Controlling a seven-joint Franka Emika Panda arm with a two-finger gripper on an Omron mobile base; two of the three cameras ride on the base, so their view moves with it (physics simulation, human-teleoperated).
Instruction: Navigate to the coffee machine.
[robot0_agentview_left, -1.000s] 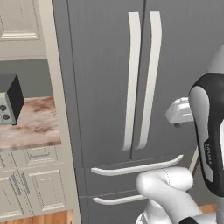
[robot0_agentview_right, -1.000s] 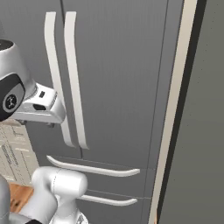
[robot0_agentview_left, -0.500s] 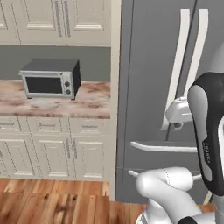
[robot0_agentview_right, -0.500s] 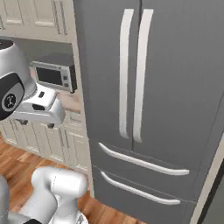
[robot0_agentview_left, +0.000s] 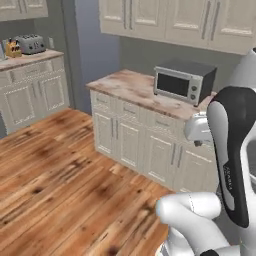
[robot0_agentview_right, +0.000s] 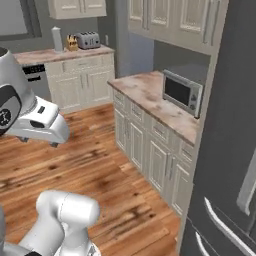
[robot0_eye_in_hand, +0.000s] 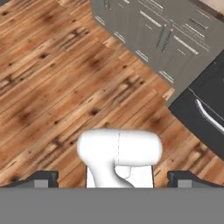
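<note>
Facing a microwave on a marble tabletop, fridge just right of it. Toaster far left of the microwave. Pincer tips wide apart above wood floor. Coffee machine's place: cannot tell.

Even, soft rendered light; faint shadows, slight blur.

both base views look forward and down from behind the arm, one from each side, and share the wood floor, the marble surface and the microwave on it. the hand view looks steeply down at that floor, cabinet fronts along its top.
</note>
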